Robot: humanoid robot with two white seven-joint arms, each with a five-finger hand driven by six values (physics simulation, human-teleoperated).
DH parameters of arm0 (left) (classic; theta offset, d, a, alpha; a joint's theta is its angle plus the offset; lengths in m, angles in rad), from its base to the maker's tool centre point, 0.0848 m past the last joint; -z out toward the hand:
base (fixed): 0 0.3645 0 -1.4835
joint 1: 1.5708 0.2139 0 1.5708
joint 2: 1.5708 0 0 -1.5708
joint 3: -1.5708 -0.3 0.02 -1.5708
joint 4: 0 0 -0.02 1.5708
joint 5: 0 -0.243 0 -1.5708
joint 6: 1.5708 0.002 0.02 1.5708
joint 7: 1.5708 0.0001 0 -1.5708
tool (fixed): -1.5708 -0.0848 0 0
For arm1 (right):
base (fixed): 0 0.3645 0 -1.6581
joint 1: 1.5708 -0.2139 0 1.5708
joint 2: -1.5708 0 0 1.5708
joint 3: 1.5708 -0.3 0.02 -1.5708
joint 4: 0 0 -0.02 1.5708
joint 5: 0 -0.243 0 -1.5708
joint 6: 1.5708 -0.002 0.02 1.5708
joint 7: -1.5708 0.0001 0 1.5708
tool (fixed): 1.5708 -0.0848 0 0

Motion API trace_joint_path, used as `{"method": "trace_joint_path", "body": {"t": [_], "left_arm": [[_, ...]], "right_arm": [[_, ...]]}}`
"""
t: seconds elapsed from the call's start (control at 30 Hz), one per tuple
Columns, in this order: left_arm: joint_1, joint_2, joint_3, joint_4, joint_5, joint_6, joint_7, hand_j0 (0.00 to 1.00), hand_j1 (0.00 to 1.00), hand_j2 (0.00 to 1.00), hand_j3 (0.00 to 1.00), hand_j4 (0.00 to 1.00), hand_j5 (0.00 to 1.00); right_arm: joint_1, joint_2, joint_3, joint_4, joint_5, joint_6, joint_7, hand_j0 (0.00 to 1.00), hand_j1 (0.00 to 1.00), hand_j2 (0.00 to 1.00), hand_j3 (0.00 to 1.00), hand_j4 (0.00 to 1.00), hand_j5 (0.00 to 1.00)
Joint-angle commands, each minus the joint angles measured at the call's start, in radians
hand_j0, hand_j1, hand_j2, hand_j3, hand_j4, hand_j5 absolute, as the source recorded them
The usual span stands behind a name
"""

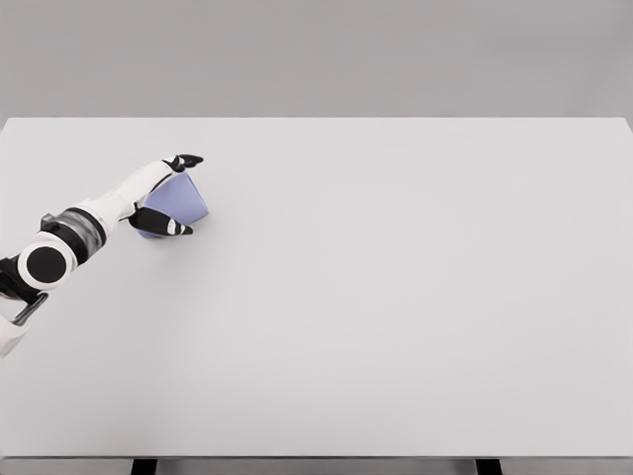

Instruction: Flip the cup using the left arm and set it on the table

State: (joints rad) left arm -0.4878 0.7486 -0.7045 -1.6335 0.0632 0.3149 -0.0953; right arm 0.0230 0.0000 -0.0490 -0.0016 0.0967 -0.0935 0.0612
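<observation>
firstly, item: cup [184, 201], pale lavender-blue, plain, no handle visible. location: far left part of the counter [396, 297], toward the back half of the surface. attitude: tilted, seen partly from the side, its wider end pointing to the right and slightly toward the camera; whether any part of it touches the surface cannot be told, as its lower edge is hidden behind a finger. condition: partly covered on its left side by the hand that grips it.

holder: left hand [163, 198], white with black fingertips, closed around the cup. one dark-tipped finger [186, 160] lies over the upper edge of the cup, pointing right; another dark finger runs along the lower edge, ending in a white and black tip just beside the cup's lower right corner. the cup sits between these two.

arm: white forearm with a dark grey band, running from the hand down and left to a round black-and-white joint near the left border of the view, where it leaves the picture.

support: counter, flat, matt, light grey-white, rectangular, filling most of the view; two dark legs show under its near edge.

surround: plain grey wall behind the far edge of the counter.
</observation>
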Motion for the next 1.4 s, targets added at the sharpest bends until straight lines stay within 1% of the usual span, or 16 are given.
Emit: {"method": "trace_joint_path", "body": {"t": [0.0, 0.1, 0.17, 0.3, 0.37, 0.63, 0.77, 0.8, 0.93, 1.0, 1.1, 1.17, 1.23, 1.3, 1.33, 1.37], "left_arm": [[0.000, 0.000, -0.006, 0.000, -0.002, 0.000, 0.000, 0.89, 0.89, 0.89, 0.89, 0.89, 0.89], [0.003, 0.000, -0.010, 0.000, -0.002, 0.000, -0.001, 0.89, 0.89, 0.89, 0.89, 0.89, 0.89], [0.005, 0.000, -0.013, 0.000, -0.002, 0.000, -0.001, 0.85, 0.85, 0.85, 0.85, 0.85, 0.85], [0.005, -0.003, -0.012, 0.001, 0.000, -0.002, 0.000, 0.69, 0.69, 0.69, 0.69, 0.69, 0.69], [0.003, -0.003, -0.012, 0.001, 0.003, -0.002, 0.000, 0.65, 0.65, 0.65, 0.65, 0.65, 0.65], [-0.006, 0.000, -0.010, 0.007, 0.014, -0.014, 0.002, 0.60, 0.60, 0.60, 0.60, 0.60, 0.60], [-0.012, 0.018, 0.007, 0.006, 0.079, -0.092, -0.001, 0.60, 0.60, 0.60, 0.60, 0.60, 0.60], [-0.017, 0.063, 0.008, 0.004, 0.109, -0.132, -0.001, 0.60, 0.60, 0.60, 0.60, 0.60, 0.60], [-0.017, 0.146, 0.025, 0.006, 0.216, -0.246, -0.007, 0.60, 0.60, 0.60, 0.60, 0.60, 0.60], [-0.015, 0.173, 0.040, 0.020, 0.290, -0.307, -0.046, 0.60, 0.60, 0.60, 0.60, 0.60, 0.60], [-0.012, 0.180, 0.045, 0.112, 0.380, -0.464, -0.138, 0.61, 0.61, 0.61, 0.61, 0.61, 0.61], [-0.012, 0.166, 0.045, 0.239, 0.478, -0.614, -0.283, 0.61, 0.61, 0.61, 0.61, 0.61, 0.61], [-0.011, 0.150, 0.046, 0.285, 0.527, -0.672, -0.351, 0.61, 0.61, 0.61, 0.61, 0.61, 0.61], [-0.006, 0.144, 0.043, 0.288, 0.570, -0.685, -0.388, 0.61, 0.61, 0.61, 0.61, 0.61, 0.61], [-0.006, 0.135, 0.042, 0.291, 0.606, -0.703, -0.441, 0.61, 0.61, 0.61, 0.61, 0.61, 0.61], [-0.005, 0.120, 0.043, 0.331, 0.647, -0.731, -0.516, 0.61, 0.61, 0.61, 0.61, 0.61, 0.61]], "right_arm": [[0.000, 0.000, 0.000, 0.000, 0.000, 0.000, 0.000, 1.00, 1.00, 1.00, 1.00, 1.00, 1.00], [0.000, 0.000, 0.000, 0.000, 0.000, 0.000, 0.000, 1.00, 1.00, 1.00, 1.00, 1.00, 1.00], [0.000, 0.000, 0.000, 0.000, 0.000, 0.000, 0.000, 1.00, 1.00, 1.00, 1.00, 1.00, 1.00], [0.000, 0.000, 0.000, 0.000, 0.000, 0.000, 0.000, 1.00, 1.00, 1.00, 1.00, 1.00, 1.00], [0.000, 0.000, 0.000, 0.000, 0.000, 0.000, 0.000, 1.00, 1.00, 1.00, 1.00, 1.00, 1.00], [0.000, 0.000, 0.000, 0.000, 0.000, 0.000, 0.000, 1.00, 1.00, 1.00, 1.00, 1.00, 1.00], [0.000, 0.000, 0.000, 0.000, 0.000, 0.000, 0.000, 1.00, 1.00, 1.00, 1.00, 1.00, 1.00], [0.000, 0.000, 0.000, 0.000, 0.000, 0.000, 0.000, 1.00, 1.00, 1.00, 1.00, 1.00, 1.00], [0.000, 0.000, 0.000, 0.000, 0.000, 0.000, 0.000, 1.00, 1.00, 1.00, 1.00, 1.00, 1.00], [0.000, 0.000, 0.000, 0.000, 0.000, 0.000, 0.000, 1.00, 1.00, 1.00, 1.00, 1.00, 1.00], [0.000, 0.000, 0.000, 0.000, 0.000, 0.000, 0.000, 1.00, 1.00, 1.00, 1.00, 1.00, 1.00], [0.000, 0.000, 0.000, 0.000, 0.000, 0.000, 0.000, 1.00, 1.00, 1.00, 1.00, 1.00, 1.00], [0.000, 0.000, 0.000, 0.000, 0.000, 0.000, 0.000, 1.00, 1.00, 1.00, 1.00, 1.00, 1.00], [0.000, 0.000, 0.000, 0.000, 0.000, 0.000, 0.000, 1.00, 1.00, 1.00, 1.00, 1.00, 1.00], [0.000, 0.000, 0.000, 0.000, 0.000, 0.000, 0.000, 1.00, 1.00, 1.00, 1.00, 1.00, 1.00], [0.000, 0.000, 0.000, 0.000, 0.000, 0.000, 0.000, 1.00, 1.00, 1.00, 1.00, 1.00, 1.00]]}}
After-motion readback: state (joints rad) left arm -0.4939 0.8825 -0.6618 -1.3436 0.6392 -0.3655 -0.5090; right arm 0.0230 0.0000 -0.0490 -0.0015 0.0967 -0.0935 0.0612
